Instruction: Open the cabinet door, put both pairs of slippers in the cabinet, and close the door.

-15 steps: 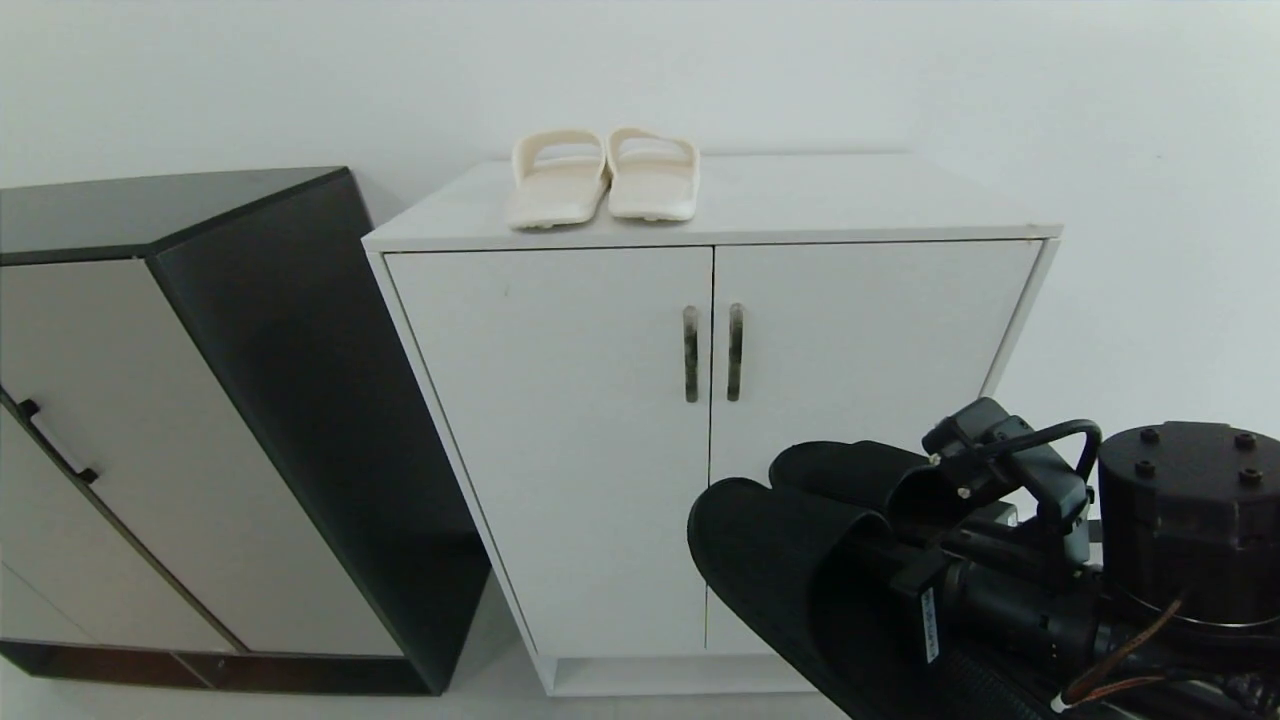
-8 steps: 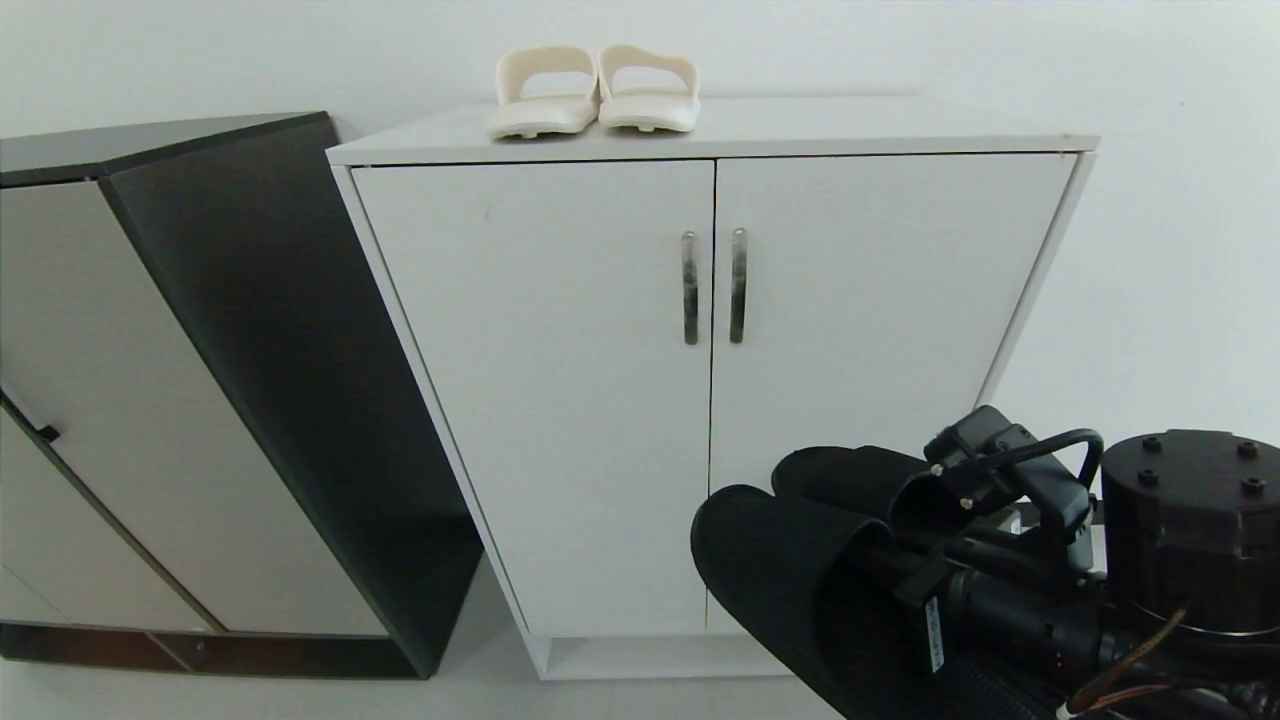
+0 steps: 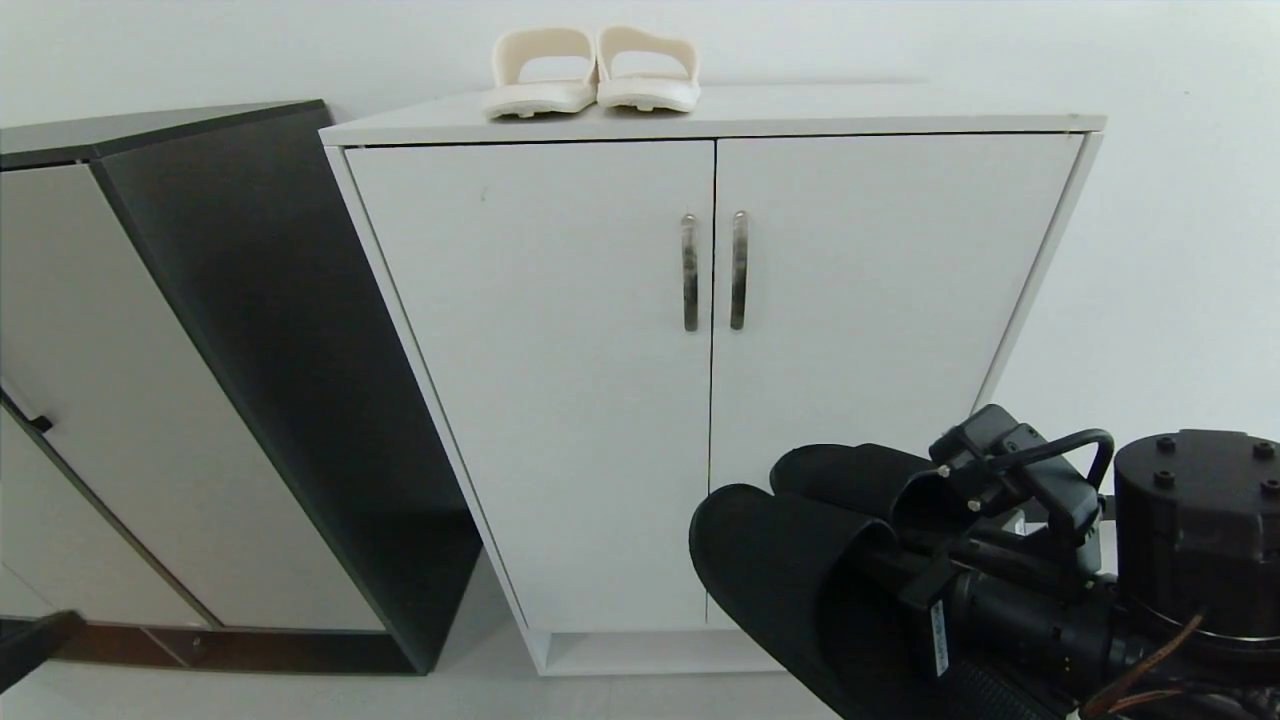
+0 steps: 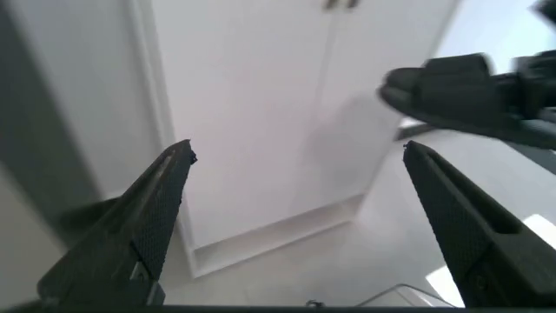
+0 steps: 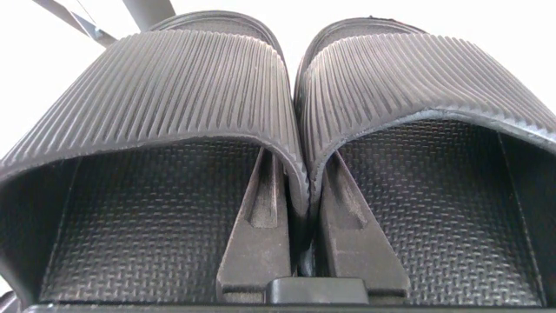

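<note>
The white cabinet stands with both doors shut, its two metal handles side by side at the middle. A cream pair of slippers rests on its top. My right gripper is shut on the black pair of slippers, pinching the two inner straps together, low and in front of the right door. My left gripper is open, low near the floor, facing the cabinet's lower front; the black slippers show beyond it.
A dark cabinet with a pale front stands close on the left of the white one. Pale floor lies in front, and a plain white wall is behind.
The head camera has dropped lower, so the cabinet looks taller in the picture. The right gripper keeps the black slippers in the same place. A dark tip has appeared at the lower left corner.
</note>
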